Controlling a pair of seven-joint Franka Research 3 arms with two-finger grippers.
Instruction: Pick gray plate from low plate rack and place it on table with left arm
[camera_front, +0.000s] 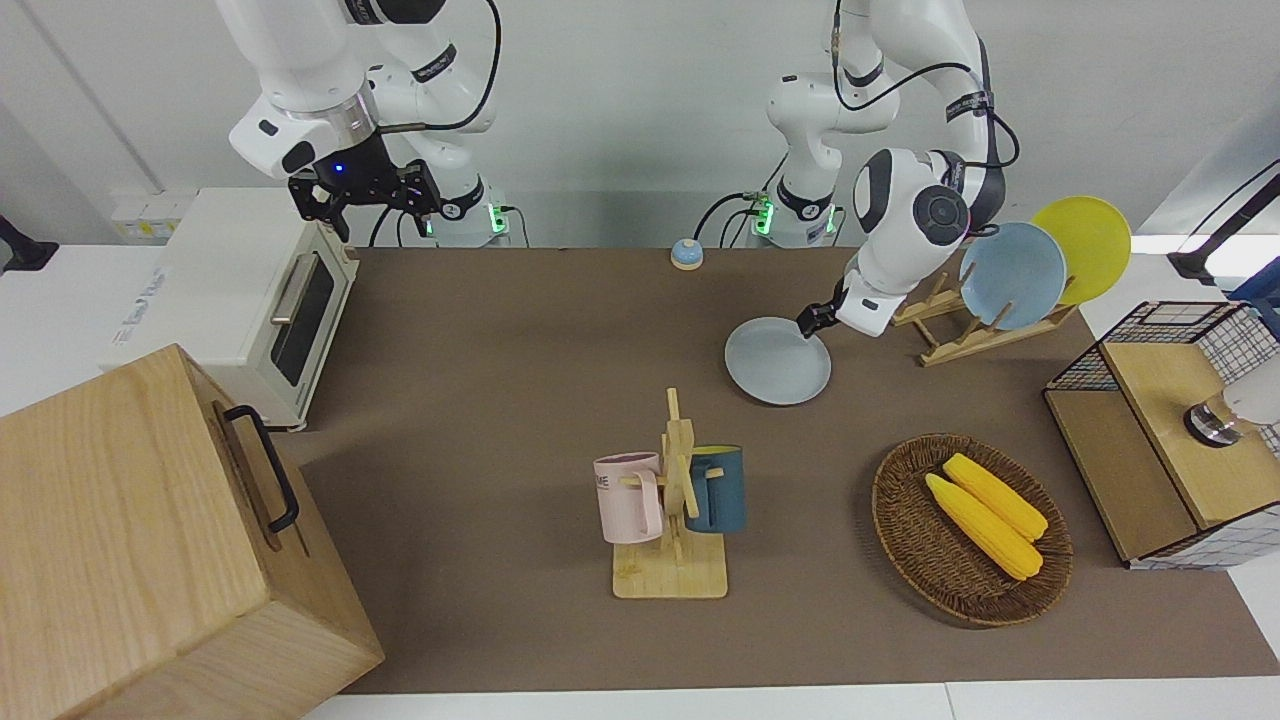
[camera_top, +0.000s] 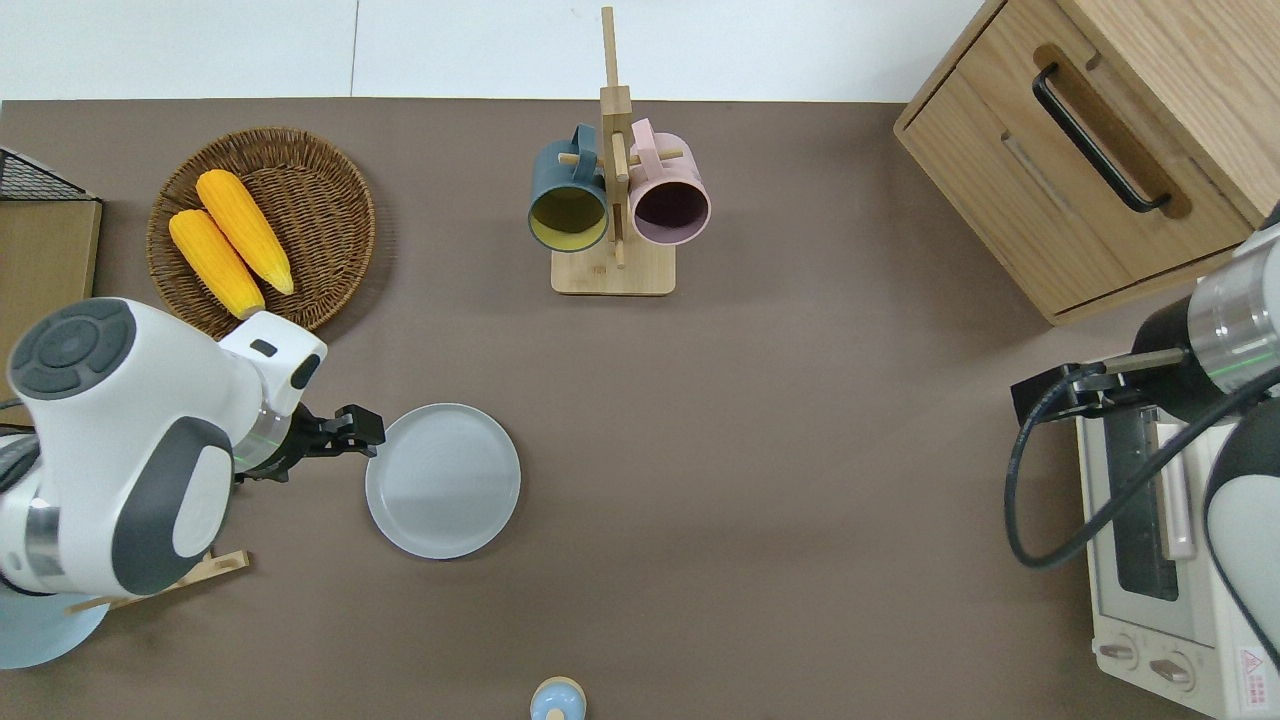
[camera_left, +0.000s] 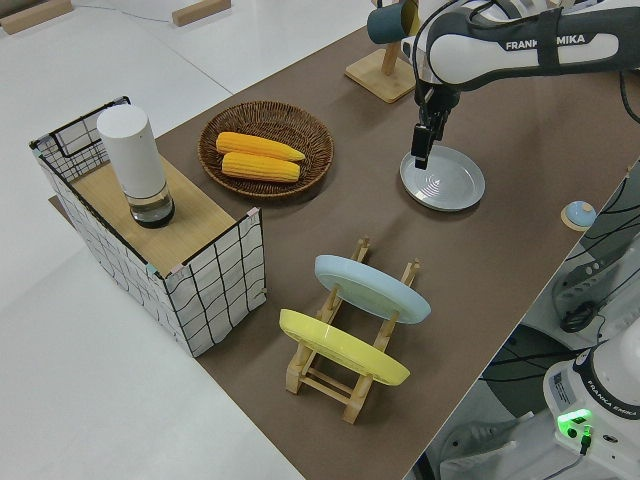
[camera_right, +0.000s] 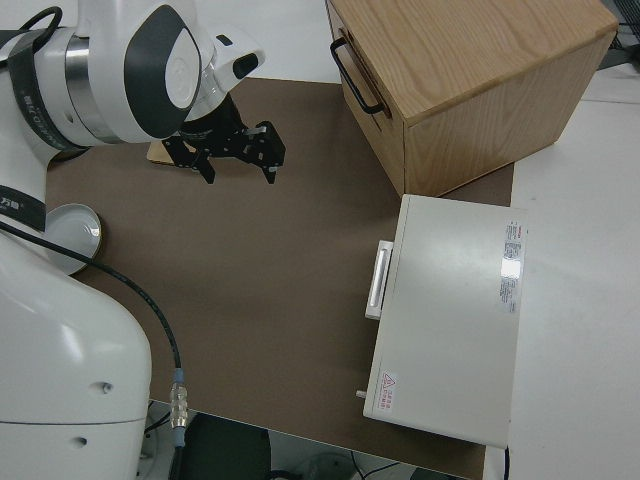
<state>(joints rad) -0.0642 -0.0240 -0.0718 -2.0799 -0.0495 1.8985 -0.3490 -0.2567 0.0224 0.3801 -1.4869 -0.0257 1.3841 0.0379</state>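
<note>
Gray plate (camera_top: 443, 480) lies flat on the brown table (camera_top: 760, 450), out of the low plate rack (camera_left: 345, 345), which holds 1 light-blue plate (camera_left: 372, 288) and 1 yellow plate (camera_left: 343, 347) at the left arm's end of the table. The left gripper (camera_top: 362, 433) hangs at the plate's rim on the side toward the rack; its jaws do not grip the rim; whether they stand apart cannot be told. A wicker basket (camera_top: 320, 215) with 2 corn cobs (camera_top: 231, 243) sits farther from the robots than the plate. The right gripper (camera_right: 240, 152), jaws spread and empty, is parked.
</note>
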